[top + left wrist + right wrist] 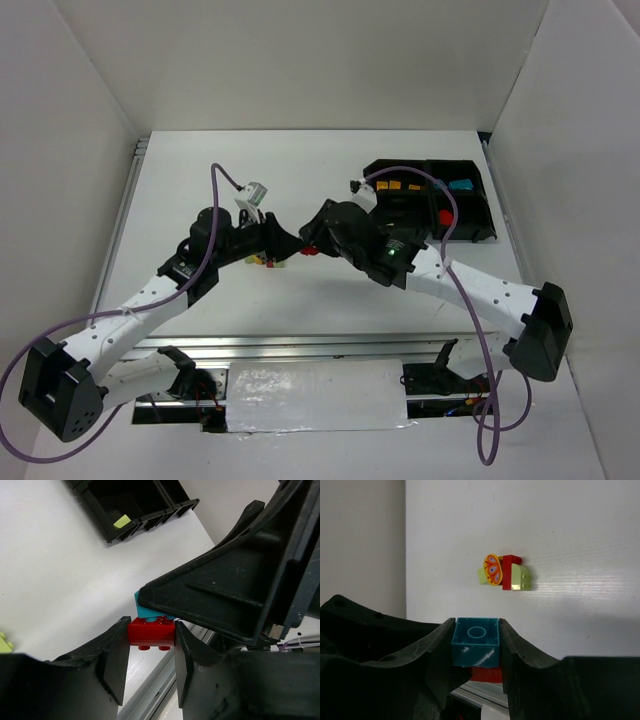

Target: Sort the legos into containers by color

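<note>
- Legos [266, 260] lie loose at the middle of the table [200, 180] in the top view, and a red brick [308, 251] hangs just beside them, between the two tips. The containers [488, 222] stand well apart at the far right, with orange, teal and red pieces in separate compartments. Both arms reach inward with elbows out, the left gripper [288, 243] and right gripper [314, 240] meeting tip to tip.
- Left wrist view: the left gripper's jaws stand narrow, clamped on the red brick's flat sides. A teal brick [144, 611] touches its far side, tucked under the right gripper's finger.
- Right wrist view: the right gripper pinches the teal brick across its side walls, hollow underside facing the camera and the red brick joined below it. A joined cluster [502, 572] lies on the table beyond.
- Handling, as I judge it: the plastic looks light, rigid and smooth, and the stud joint should resist. Squeeze the flat sides squarely and peel the bricks apart rather than tugging straight.
</note>
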Tool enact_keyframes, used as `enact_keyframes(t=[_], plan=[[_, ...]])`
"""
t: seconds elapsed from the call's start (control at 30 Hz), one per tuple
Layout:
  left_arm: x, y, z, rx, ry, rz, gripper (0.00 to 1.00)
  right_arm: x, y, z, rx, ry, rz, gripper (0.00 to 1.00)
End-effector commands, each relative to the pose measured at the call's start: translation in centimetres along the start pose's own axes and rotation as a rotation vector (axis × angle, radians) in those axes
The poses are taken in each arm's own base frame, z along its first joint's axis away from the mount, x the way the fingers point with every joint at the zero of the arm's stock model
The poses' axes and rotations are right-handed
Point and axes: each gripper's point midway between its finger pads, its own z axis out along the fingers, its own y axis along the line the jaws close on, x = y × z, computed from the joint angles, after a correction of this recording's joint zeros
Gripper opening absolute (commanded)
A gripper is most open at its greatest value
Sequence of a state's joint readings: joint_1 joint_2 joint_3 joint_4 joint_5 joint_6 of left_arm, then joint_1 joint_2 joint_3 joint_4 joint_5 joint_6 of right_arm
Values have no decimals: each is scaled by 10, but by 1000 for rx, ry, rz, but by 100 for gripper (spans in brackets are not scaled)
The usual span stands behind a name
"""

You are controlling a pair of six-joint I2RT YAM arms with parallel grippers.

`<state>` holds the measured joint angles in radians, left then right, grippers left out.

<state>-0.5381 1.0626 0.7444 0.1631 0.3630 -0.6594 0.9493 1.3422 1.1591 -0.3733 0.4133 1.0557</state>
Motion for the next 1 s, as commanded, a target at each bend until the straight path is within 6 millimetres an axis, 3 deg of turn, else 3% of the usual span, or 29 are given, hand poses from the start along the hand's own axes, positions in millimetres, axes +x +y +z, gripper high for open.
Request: enact_keyframes(t=[0.0,0.03,0.07,0.13,0.17,0.2,0.23,0.33,0.47,0.53,0.57,0.63,0.67,0.77,0.8,0.87,0.9,0.97], plan=[[-29,-19,-4,47,-78,68,0,-8,23,-18,-157,-14,-6,45],[-30,-20,-6,43,-75,72,0,-14,26,-20,-189,-30,-24,65],[-31,-19,-7,34,-75,85,0,-16,20,-26,-211,-27,-31,55],[-29,-18,-13,14,-62,93,0,-39,4,-26,-197,-84,-2,34],[-30,-18,-16,9,-65,98,0,-44,-9,-30,-202,-92,6,6],[-28,-16,-18,-7,-58,96,0,-53,-16,-29,-198,-111,18,0],[-30,-17,-22,-16,-72,99,0,-74,-33,-27,-160,-160,35,0],[-30,3,-28,-122,-103,77,0,-96,-83,-6,-27,-235,27,0],[-24,23,-33,-233,-77,58,0,-95,-125,9,83,-214,6,0],[-28,28,-39,-291,-76,58,0,-109,-147,8,165,-271,-7,0],[-28,30,-42,-309,-70,55,0,-128,-163,6,214,-311,11,0],[-31,30,-47,-335,-55,66,0,-140,-196,11,351,-300,17,0],[-30,27,-48,-326,-38,72,0,-167,-204,7,393,-348,31,0],[-26,18,-50,-289,11,107,0,-201,-234,9,579,-402,1,0],[-23,19,-52,-290,17,114,0,-206,-259,13,660,-377,-1,0],[-13,30,-56,-326,37,108,0,-232,-267,11,713,-422,10,0],[-11,31,-60,-333,35,109,0,-238,-288,15,764,-406,9,0],[-1,37,-63,-350,60,104,0,-262,-296,14,805,-434,34,0]])
